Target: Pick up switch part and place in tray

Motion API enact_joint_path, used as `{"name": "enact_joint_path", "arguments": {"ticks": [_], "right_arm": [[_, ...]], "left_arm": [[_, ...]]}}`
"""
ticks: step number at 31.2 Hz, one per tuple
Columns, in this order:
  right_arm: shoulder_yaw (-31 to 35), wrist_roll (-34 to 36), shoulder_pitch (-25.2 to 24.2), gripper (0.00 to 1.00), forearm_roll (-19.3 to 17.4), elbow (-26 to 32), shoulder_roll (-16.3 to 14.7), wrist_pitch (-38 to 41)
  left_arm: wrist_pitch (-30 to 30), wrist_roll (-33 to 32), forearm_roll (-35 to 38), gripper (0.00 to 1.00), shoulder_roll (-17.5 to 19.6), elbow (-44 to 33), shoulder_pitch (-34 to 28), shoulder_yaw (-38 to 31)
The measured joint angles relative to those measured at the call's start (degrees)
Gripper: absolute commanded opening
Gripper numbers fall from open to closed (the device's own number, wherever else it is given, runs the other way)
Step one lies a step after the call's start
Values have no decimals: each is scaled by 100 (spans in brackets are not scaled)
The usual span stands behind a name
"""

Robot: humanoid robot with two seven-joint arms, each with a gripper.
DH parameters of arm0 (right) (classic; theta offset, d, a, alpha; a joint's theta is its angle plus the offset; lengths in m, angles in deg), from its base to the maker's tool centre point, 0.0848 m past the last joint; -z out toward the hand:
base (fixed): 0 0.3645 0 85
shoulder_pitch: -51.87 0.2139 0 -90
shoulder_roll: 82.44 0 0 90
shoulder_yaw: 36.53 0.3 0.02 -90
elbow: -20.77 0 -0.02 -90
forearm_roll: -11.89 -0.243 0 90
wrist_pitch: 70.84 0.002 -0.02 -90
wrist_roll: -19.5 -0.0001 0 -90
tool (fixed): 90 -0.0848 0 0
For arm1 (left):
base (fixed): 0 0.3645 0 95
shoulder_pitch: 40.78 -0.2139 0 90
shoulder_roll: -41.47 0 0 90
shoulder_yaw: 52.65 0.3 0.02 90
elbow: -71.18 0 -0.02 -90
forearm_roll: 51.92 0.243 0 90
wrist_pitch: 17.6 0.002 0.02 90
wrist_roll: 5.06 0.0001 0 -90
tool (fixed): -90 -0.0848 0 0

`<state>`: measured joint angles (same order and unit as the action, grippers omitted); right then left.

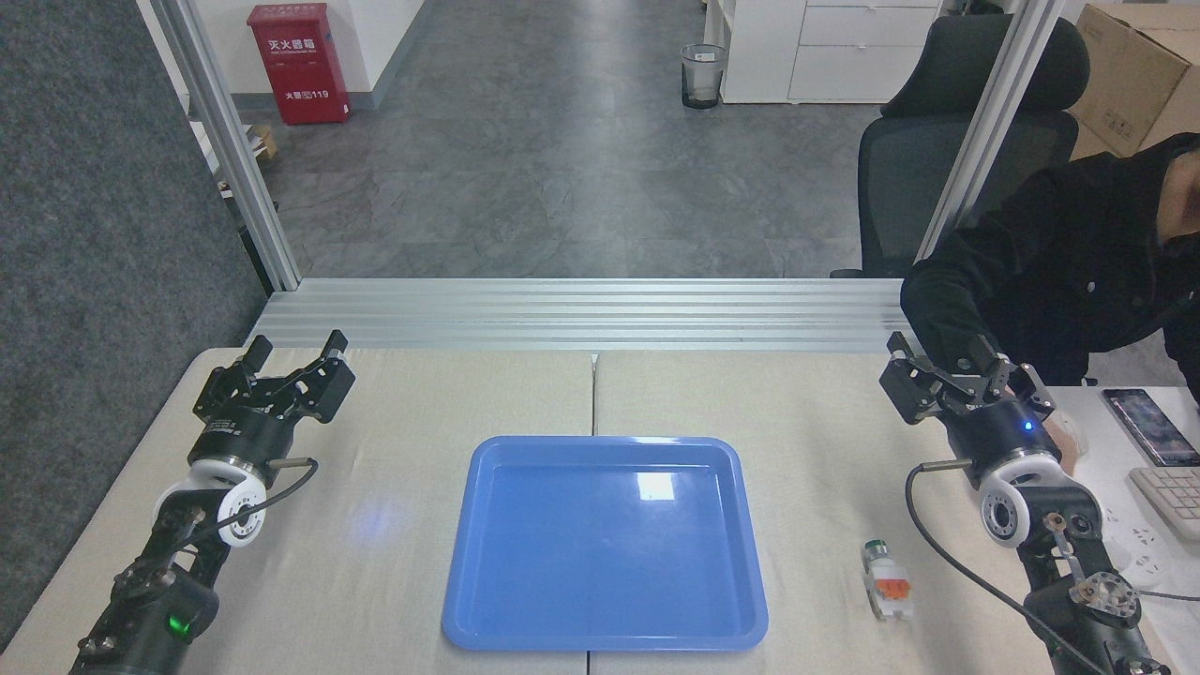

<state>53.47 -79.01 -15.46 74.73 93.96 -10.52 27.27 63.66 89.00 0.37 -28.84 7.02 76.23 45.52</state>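
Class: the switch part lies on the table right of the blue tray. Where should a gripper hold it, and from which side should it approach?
Grip the switch part across its orange middle, closing on the two long white sides. Come from above with the right gripper, the nearer one. The part lies flat, long axis roughly front to back, green cap at the far end, so the long sides are free.

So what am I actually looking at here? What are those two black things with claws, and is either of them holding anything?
This is one picture, taken from the robot's own head, looking forward and down at its table. The two black things are its arms. Each ends in a claw called a gripper: the left gripper and the right gripper. Both are open and empty, raised at the table's far corners. On the table lies a shallow blue tray, with nothing in it. To the right of the tray, apart from it, lies the switch part, a small white block with an orange middle and a green cap. A person in black sits at the far right.
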Motion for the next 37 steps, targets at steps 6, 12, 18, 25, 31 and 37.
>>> {"name": "enact_joint_path", "arguments": {"ticks": [6,12,18,25,31,37], "right_arm": [[0,0,-4,100,0,0,6,0],[0,0,-7,100,0,1,19,5],[0,0,-8,100,0,1,28,5],[0,0,-12,100,0,1,35,5],[0,0,-14,100,0,2,40,5],[0,0,-15,100,0,2,43,5]], "left_arm": [[0,0,0,100,0,0,0,0],[0,0,0,100,0,0,0,0],[0,0,0,100,0,0,0,0],[0,0,0,100,0,0,0,0],[-3,0,0,100,0,-2,0,0],[-4,0,0,100,0,-2,0,0]]}}
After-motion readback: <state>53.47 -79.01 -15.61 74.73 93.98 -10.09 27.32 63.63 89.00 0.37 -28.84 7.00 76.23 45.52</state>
